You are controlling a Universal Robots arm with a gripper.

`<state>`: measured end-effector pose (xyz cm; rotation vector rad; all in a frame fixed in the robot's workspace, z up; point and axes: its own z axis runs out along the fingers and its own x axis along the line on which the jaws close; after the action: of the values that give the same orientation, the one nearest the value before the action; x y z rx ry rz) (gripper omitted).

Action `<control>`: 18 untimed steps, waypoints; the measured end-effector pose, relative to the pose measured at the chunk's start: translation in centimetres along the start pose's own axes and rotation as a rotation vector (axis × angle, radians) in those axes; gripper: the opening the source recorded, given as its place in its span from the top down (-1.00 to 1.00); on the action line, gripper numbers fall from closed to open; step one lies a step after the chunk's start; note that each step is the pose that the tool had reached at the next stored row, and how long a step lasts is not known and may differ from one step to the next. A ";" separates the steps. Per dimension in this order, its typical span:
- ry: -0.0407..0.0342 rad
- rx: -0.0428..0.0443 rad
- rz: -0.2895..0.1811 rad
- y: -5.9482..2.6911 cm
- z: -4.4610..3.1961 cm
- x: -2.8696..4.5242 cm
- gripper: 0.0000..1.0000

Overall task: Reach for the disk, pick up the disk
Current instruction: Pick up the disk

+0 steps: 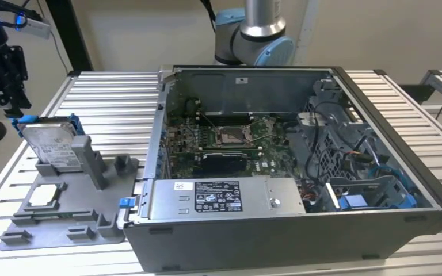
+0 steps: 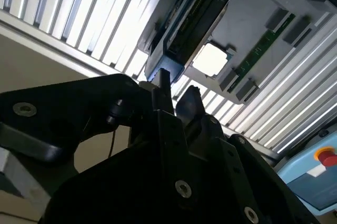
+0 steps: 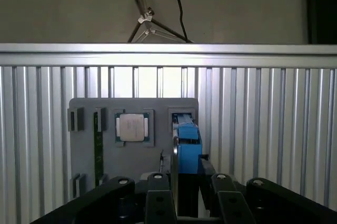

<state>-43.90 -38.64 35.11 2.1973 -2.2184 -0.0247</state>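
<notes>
Our gripper [image 1: 12, 109] hangs at the exterior view's left, just over the upper end of the disk [image 1: 52, 144]. In the first wrist view its black fingers [image 3: 158, 195] stand apart, with the disk's blue-framed edge [image 3: 188, 139] running up between them. We cannot tell whether either pad touches it. In the second wrist view the two fingertips [image 2: 163, 84] show a narrow gap, and the disk [image 2: 195, 13] lies just beyond them. The disk stands tilted on edge in a slot of the grey fixture plate [image 1: 60, 233], which rests on the slatted metal table [image 1: 106, 103]. A small square chip [image 1: 43, 194] sits in a pocket of the same plate, near the disk's foot. The open computer case [image 1: 298, 230] stands beside the plate, toward the exterior view's right.
</notes>
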 end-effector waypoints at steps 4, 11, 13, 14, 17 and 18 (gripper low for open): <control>0.0001 0.0000 -0.003 0.00 0.00 0.00 1.00; 0.0002 0.0000 -0.007 0.00 0.00 0.00 1.00; 0.0002 -0.0001 -0.007 0.00 0.00 0.00 1.00; 0.0002 -0.0001 -0.007 0.00 0.00 0.00 1.00; 0.0002 -0.0001 -0.007 0.00 0.00 0.00 1.00; 0.0002 -0.0001 -0.007 0.00 0.01 0.00 1.00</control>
<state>-43.90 -38.64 35.10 2.2053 -2.2103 -0.0246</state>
